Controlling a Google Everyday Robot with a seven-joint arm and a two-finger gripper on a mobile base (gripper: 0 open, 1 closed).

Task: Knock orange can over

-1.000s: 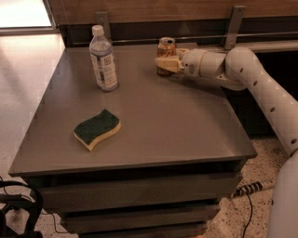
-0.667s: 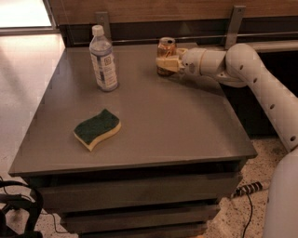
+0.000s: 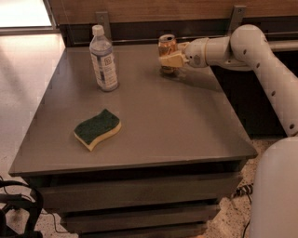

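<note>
The orange can (image 3: 166, 45) is held upright just above the grey table (image 3: 153, 116), near its far edge, right of centre. It is gold-orange with a silver top. My gripper (image 3: 169, 60) reaches in from the right and sits against the can's lower half. The white arm (image 3: 253, 46) stretches back to the right behind it.
A clear water bottle (image 3: 103, 59) with a white cap stands at the far left of the table. A green and yellow sponge (image 3: 98, 128) lies front left. A wooden wall panel with metal brackets (image 3: 238, 14) runs just behind the table. Drawers sit below the tabletop.
The arm's elbow has lifted slightly. The gripper stays at the can, and the can, still upright, has risen slightly with it.
</note>
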